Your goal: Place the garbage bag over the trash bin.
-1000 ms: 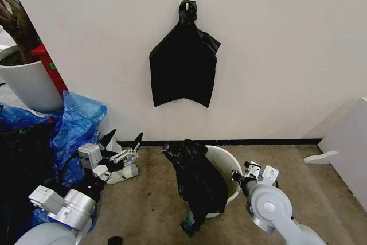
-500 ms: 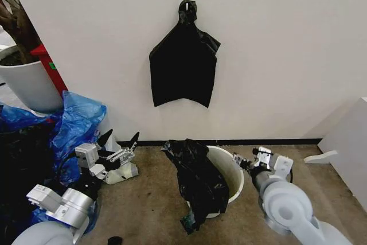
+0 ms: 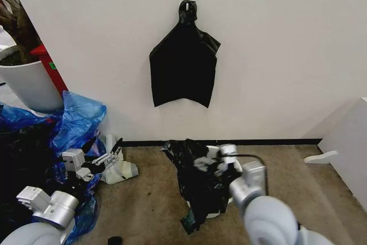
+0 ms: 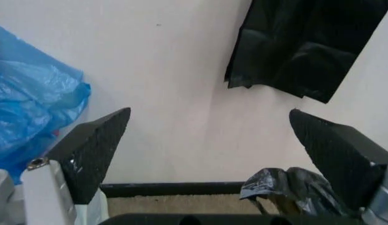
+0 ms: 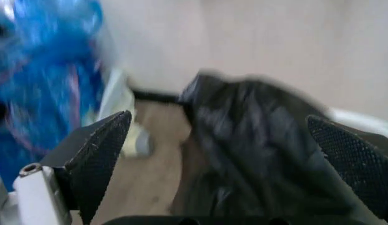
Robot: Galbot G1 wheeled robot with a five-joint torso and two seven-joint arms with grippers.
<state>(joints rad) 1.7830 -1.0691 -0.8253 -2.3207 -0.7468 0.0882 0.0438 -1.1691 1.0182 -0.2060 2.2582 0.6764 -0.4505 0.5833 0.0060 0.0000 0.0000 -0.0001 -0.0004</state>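
Note:
The garbage bag (image 3: pixel 194 183) is a crinkled black heap draped over the left side of the trash bin (image 3: pixel 214 151), hanging down its outer wall to the floor. The bin is a cream-white bucket standing on the carpet near the wall. My right gripper (image 3: pixel 209 170) reaches across the bin's mouth and sits right at the bag. Its fingers are spread wide in the right wrist view, with the bag (image 5: pixel 263 154) ahead between them and nothing gripped. My left gripper (image 3: pixel 106 152) hovers open well to the left of the bin, by the blue bags. The left wrist view catches the bag (image 4: pixel 287 187) low down.
A second black bag (image 3: pixel 183 61) hangs from a hook on the wall above the bin. Blue plastic bags (image 3: pixel 74 121) pile up at the left under a large white plant pot (image 3: pixel 28 84). A white cabinet (image 3: pixel 350 142) stands at the right. Bare carpet lies between.
My right arm has swung from the bin's right side leftward across its mouth to the bag. My left gripper has drawn back to the left and a little lower.

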